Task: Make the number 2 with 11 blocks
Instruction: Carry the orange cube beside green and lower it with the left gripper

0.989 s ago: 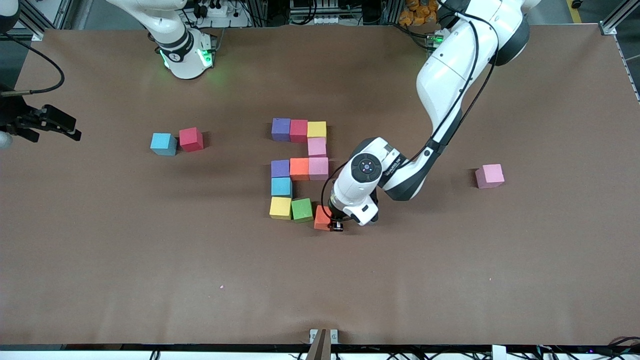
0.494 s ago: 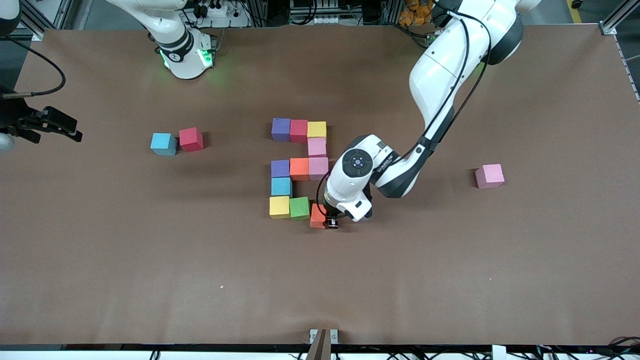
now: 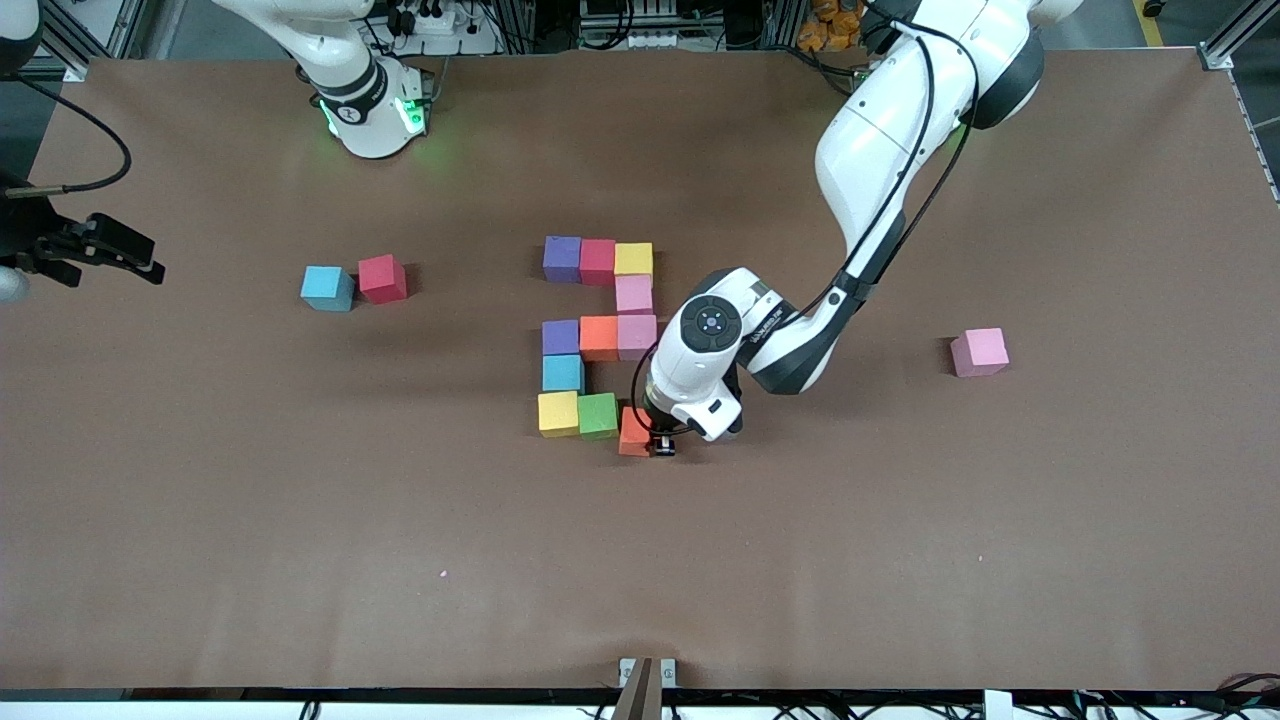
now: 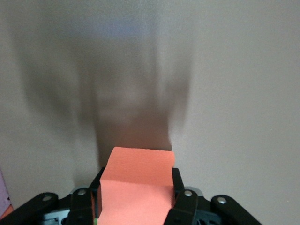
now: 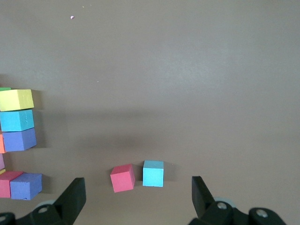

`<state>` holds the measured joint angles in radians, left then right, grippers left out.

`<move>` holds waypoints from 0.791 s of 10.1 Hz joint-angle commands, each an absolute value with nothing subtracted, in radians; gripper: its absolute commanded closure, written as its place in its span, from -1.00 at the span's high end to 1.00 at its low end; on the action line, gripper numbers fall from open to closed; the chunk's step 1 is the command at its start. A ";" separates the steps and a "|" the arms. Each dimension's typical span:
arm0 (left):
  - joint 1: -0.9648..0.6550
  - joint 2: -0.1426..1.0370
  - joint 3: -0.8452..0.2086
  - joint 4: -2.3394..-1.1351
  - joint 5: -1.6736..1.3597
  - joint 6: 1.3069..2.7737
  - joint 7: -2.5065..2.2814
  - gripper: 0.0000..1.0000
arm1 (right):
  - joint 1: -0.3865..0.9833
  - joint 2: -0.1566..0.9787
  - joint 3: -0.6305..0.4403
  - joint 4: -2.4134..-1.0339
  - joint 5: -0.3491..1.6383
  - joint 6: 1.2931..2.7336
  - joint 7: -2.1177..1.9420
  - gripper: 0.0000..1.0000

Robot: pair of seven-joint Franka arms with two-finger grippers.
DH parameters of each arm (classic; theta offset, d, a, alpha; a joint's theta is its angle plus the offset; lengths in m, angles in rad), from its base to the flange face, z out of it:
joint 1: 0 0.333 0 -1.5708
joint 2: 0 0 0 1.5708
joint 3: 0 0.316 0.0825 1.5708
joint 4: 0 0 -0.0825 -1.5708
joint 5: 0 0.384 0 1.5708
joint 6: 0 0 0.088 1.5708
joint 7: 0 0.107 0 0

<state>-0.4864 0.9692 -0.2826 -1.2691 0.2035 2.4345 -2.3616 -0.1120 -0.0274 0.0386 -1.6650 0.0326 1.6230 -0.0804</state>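
Left gripper [image 3: 660, 446] clamped on orange block [image 3: 634, 432] touching green block [image 3: 598, 416] in number 2 [image 3: 597, 338], right gripper [image 5: 136, 197] waiting spread wide above table [image 3: 300, 520] edge.

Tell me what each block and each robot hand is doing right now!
left gripper: shut on the orange block, low at the digit's bottom row.
orange block: clamped between the fingers, beside the green block.
number 2: ten blocks laid flat, last corner not released.
right gripper: open, holding nothing, waiting.
loose blue block, loose red block, loose pink block: lying unused.
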 commanded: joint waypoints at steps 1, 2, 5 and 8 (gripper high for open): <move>-0.515 0.992 -0.268 -1.266 0.167 2.393 -2.375 -0.42 | -0.120 -0.020 0.041 -1.648 0.043 1.611 -0.077 1.00; -0.515 0.992 -0.268 -1.267 0.163 2.372 -2.375 -0.42 | -0.120 -0.020 0.041 -1.647 0.043 1.611 -0.077 1.00; -0.514 0.979 -0.268 -1.267 0.143 2.335 -2.375 -0.42 | -0.121 -0.020 0.041 -1.649 0.043 1.611 -0.078 1.00; -0.512 0.974 -0.268 -1.267 0.120 2.290 -2.376 -0.42 | -0.120 -0.020 0.041 -1.649 0.043 1.611 -0.077 1.00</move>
